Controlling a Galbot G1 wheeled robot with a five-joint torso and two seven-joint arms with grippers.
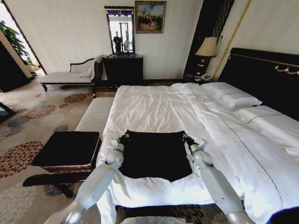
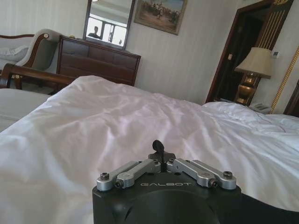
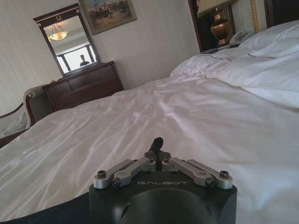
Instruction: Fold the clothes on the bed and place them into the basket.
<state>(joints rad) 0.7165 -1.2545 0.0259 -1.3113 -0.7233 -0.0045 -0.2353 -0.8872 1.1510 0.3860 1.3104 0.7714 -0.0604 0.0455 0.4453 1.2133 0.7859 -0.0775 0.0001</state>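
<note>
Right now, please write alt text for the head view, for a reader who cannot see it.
Both grippers, left gripper and right gripper, pinch the far corners of a black T-shirt hanging over a white bed. A dark basket stands left of the bed.

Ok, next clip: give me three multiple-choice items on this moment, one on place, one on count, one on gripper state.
1. Where is the T-shirt?
A in the basket
B held up over the bed
C on the carpet
2. How many grippers are at its far corners?
A none
B one
C two
3. The left gripper and right gripper are:
A shut on the shirt's cloth
B wide open
C raised above the pillows

B: it hangs over the duvet. C: one at each corner. A: black cloth is pinched in both wrist views.
</note>
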